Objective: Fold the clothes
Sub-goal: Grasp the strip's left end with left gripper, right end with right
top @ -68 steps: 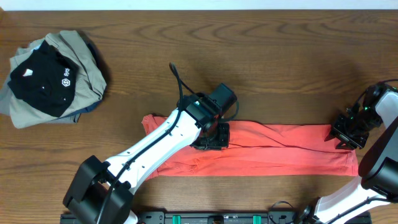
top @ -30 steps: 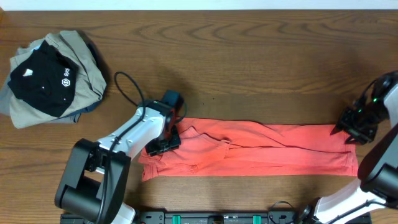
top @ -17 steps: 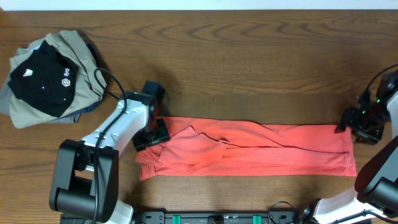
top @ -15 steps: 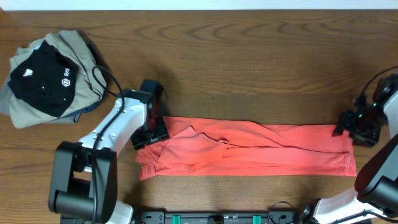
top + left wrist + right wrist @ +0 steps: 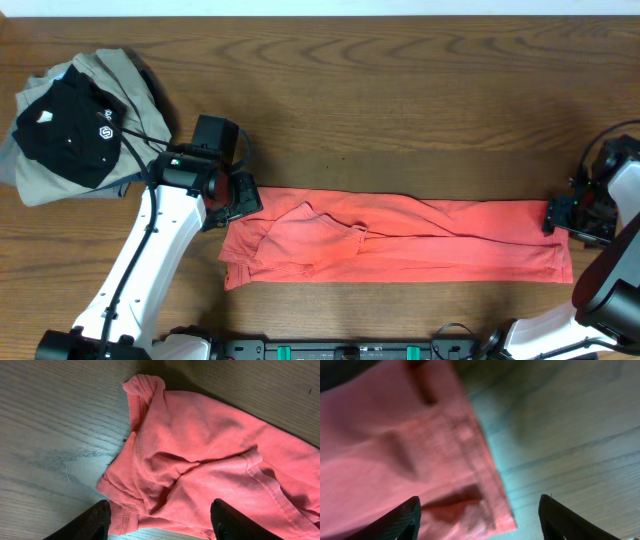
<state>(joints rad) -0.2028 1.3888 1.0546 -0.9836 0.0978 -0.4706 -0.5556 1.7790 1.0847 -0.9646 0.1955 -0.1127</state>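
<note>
The coral-red T-shirt [image 5: 420, 243] lies as a long band across the near side of the wooden table [image 5: 420, 90]. The left gripper [image 5: 237, 196] is over its crumpled left end, jaws wide, holding nothing. The right gripper [image 5: 566, 215] is at the right hem corner, equally wide. Far left, well apart, a black shirt [image 5: 62, 128] sits atop a khaki-grey garment [image 5: 150, 108].
</note>
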